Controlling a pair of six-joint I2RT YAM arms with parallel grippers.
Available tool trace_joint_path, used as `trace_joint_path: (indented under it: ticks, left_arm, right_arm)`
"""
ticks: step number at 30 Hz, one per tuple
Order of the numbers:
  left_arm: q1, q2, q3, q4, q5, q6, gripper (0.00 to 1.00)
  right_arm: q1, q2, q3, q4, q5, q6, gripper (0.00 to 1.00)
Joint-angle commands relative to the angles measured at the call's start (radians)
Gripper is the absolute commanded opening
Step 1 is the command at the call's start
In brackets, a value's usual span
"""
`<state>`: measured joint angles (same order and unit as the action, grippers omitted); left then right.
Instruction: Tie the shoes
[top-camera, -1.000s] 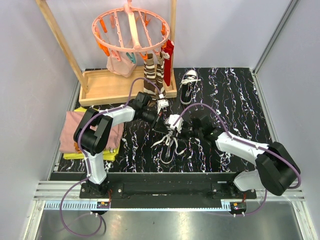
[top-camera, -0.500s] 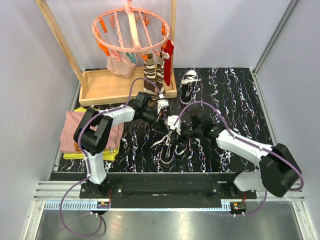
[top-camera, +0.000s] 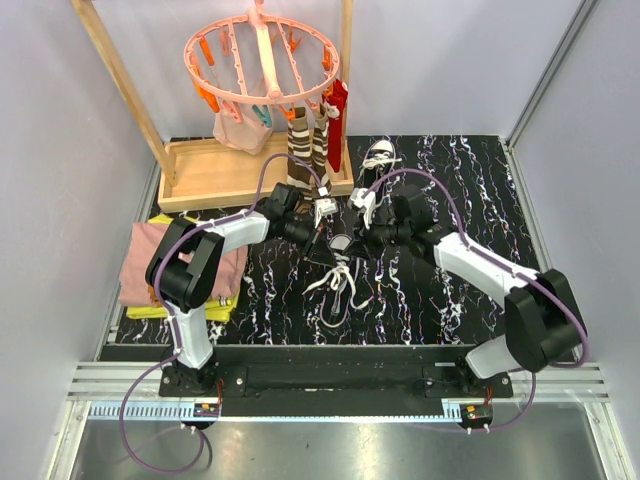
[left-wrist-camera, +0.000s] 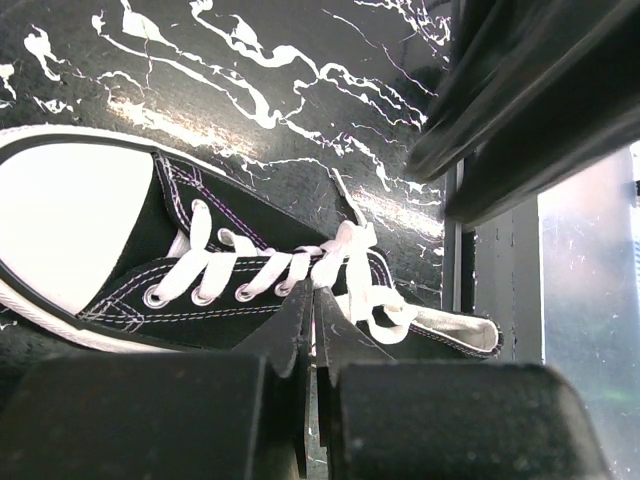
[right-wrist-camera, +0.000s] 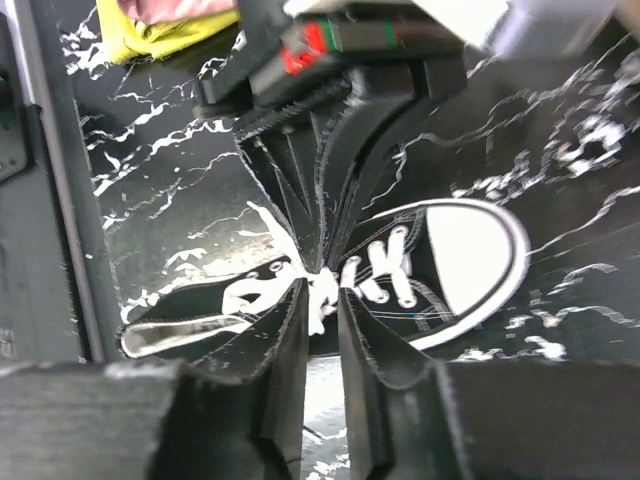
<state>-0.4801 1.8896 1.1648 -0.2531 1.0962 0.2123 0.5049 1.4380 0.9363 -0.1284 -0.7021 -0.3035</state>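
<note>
The right gripper is slightly open above the shoe (left gripper stays squeezed shut), so maybe pinching a lace comes next.

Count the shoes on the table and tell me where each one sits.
2. The far shoe lies at the back, beside the wooden tray. The near shoe lies mid-table, its laces loose. No others show.

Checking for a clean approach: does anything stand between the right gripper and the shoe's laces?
Nothing visible. The right gripper has its tips on either side of the laces, opposite the left gripper, which is shut on them.
</note>
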Motion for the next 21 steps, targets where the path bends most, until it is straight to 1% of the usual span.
trace_joint_path:
  ticks: [1,4,10,14,18,21]
  left_arm:
    - [-0.008,-0.055,0.004,0.025,0.028,0.041,0.00]
    - [-0.009,-0.063,0.003,0.025,0.027,0.048,0.00]
    - [-0.017,-0.064,-0.001,0.025,0.025,0.064,0.00]
    - [-0.017,-0.063,0.007,0.023,0.022,0.064,0.00]
    - [-0.017,-0.061,0.012,0.025,0.025,0.062,0.00]
    - [-0.022,-0.057,0.016,0.023,0.030,0.064,0.00]
  right_arm:
    - [0.003,0.062,0.029,-0.022,-0.065,0.098,0.24]
    - [0.001,0.094,0.025,-0.020,-0.060,0.112,0.24]
    - [-0.002,0.160,0.047,-0.017,-0.082,0.139,0.30]
    - [-0.002,0.165,0.032,-0.020,-0.117,0.142,0.30]
    - [-0.002,0.154,0.004,-0.020,-0.119,0.147,0.34]
    - [0.000,0.150,-0.010,-0.020,-0.132,0.152,0.35]
